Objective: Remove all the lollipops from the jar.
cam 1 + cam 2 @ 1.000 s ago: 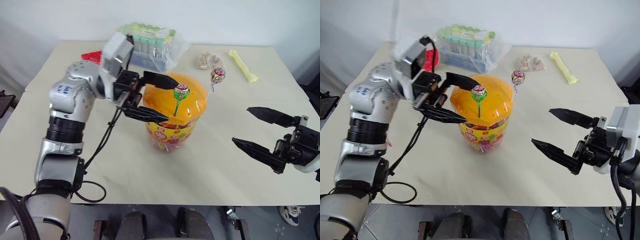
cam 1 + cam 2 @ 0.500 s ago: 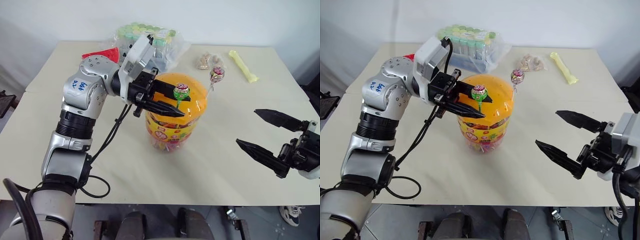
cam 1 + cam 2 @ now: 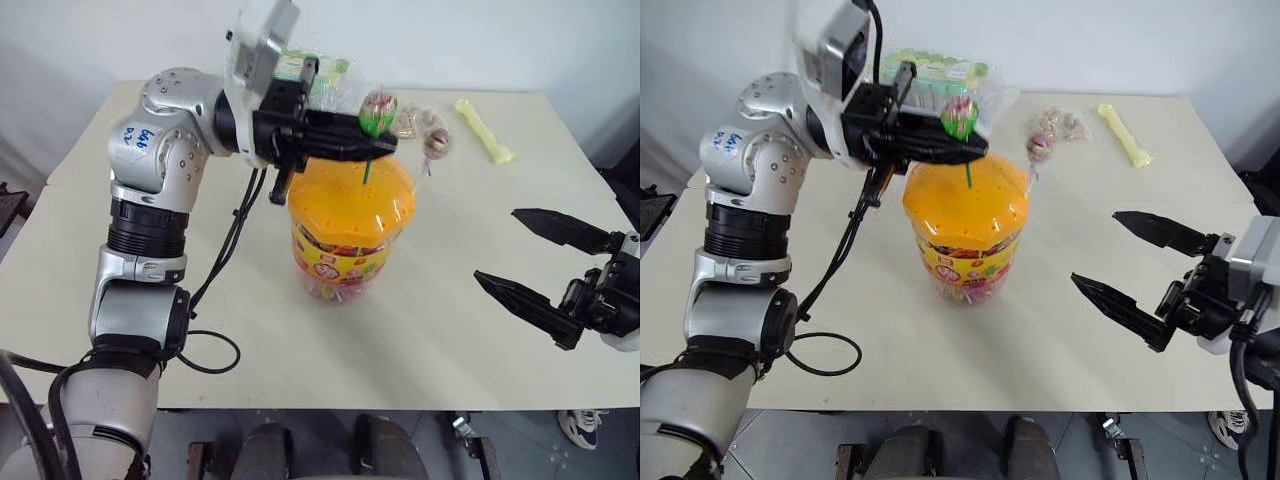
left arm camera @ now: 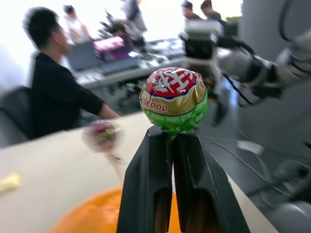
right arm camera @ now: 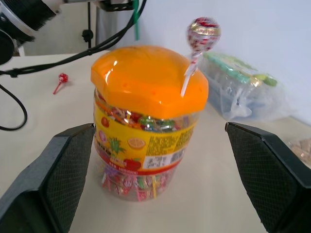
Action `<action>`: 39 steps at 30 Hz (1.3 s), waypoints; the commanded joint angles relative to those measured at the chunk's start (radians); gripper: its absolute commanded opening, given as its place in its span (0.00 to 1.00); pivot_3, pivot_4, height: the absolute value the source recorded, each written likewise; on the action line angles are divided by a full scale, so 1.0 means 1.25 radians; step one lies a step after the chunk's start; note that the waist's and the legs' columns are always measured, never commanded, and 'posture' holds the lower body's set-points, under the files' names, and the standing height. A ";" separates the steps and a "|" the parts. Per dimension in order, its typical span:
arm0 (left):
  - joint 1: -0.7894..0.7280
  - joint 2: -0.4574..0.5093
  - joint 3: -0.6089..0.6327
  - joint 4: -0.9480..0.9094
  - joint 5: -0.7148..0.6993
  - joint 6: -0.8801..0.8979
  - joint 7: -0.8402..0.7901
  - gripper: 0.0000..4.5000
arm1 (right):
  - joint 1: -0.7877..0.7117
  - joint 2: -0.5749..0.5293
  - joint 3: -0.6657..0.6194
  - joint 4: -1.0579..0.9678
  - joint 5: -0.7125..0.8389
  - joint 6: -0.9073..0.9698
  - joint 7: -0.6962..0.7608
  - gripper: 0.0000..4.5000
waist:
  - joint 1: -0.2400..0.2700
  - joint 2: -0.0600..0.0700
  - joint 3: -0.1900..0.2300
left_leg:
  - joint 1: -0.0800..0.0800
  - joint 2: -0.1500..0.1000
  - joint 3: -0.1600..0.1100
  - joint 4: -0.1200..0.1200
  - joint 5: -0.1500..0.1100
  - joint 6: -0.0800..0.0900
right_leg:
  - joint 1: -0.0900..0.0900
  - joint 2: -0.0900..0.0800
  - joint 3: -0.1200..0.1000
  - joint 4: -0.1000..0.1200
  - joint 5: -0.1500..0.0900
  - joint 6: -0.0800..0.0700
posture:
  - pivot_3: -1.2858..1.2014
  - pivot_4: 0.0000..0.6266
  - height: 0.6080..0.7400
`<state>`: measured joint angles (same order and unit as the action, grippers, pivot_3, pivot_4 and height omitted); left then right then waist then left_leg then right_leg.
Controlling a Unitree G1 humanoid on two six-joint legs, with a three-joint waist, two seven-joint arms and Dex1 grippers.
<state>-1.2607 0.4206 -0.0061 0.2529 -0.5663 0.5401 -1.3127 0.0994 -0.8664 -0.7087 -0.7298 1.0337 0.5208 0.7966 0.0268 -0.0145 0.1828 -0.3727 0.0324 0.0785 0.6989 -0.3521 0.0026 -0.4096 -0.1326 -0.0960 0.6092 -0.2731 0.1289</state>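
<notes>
The jar (image 3: 348, 235) stands mid-table, a clear tub with an orange domed lid (image 3: 966, 195). My left gripper (image 3: 382, 146) is above the lid, shut on the stick of a green lollipop (image 4: 174, 99). The candy head (image 3: 378, 112) sits just past the fingertips and the green stick points down over the lid. A second lollipop (image 5: 203, 31) on a white stick stands stuck in the lid's far right side. A red lollipop (image 5: 62, 77) lies on the table left of the jar. My right gripper (image 3: 497, 246) is open to the right of the jar, facing it, with nothing between its fingers.
A bagged pack of green-capped tubes (image 3: 940, 72) lies at the back behind the left arm. A small snack bag (image 3: 407, 122) and a long yellow tube (image 3: 487, 132) lie at the back right. In the left wrist view, people sit at desks beyond the table.
My left gripper has shut on the green lollipop's stick and risen, lifting the candy up from the lid. The right gripper has stayed put and open.
</notes>
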 commanded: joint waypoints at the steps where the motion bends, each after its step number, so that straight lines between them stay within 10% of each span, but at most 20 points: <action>1: -0.039 0.030 0.032 -0.007 0.000 0.052 0.071 0.02 | -0.028 -0.021 0.006 0.011 0.029 -0.008 0.019 1.00 | 0.000 0.000 0.000 | 0.000 0.000 0.000 0.000 0.000 0.000 | 0.000 0.000 0.000 0.000 0.000 0.000 | 0.52 0.24 1.00; 19: 0.234 0.424 0.023 -0.147 0.166 0.764 0.531 0.02 | -0.140 -0.048 0.132 0.090 0.062 0.008 0.092 1.00 | -0.002 -0.002 0.001 | 0.001 0.000 0.000 -0.001 0.000 0.000 | -0.002 0.000 0.004 0.001 0.000 0.000 | 0.52 0.24 1.00; 39: 0.360 0.365 0.015 -0.063 0.175 0.766 0.616 0.07 | -0.287 -0.003 0.277 0.188 -0.031 -0.002 0.151 1.00 | -0.001 -0.005 0.003 | 0.000 -0.001 0.001 -0.001 0.000 -0.001 | -0.003 0.000 0.004 0.002 0.000 0.000 | 0.52 0.24 1.00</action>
<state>-0.7998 0.8509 0.0197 0.1732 -0.3541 1.5099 -0.5357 -0.2509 -0.8760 -0.3504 -0.4859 0.9929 0.5384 0.9793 0.0252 -0.0207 0.1865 -0.3722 0.0316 0.0803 0.6976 -0.3527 0.0018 -0.4133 -0.1321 -0.0914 0.6110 -0.2731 0.1289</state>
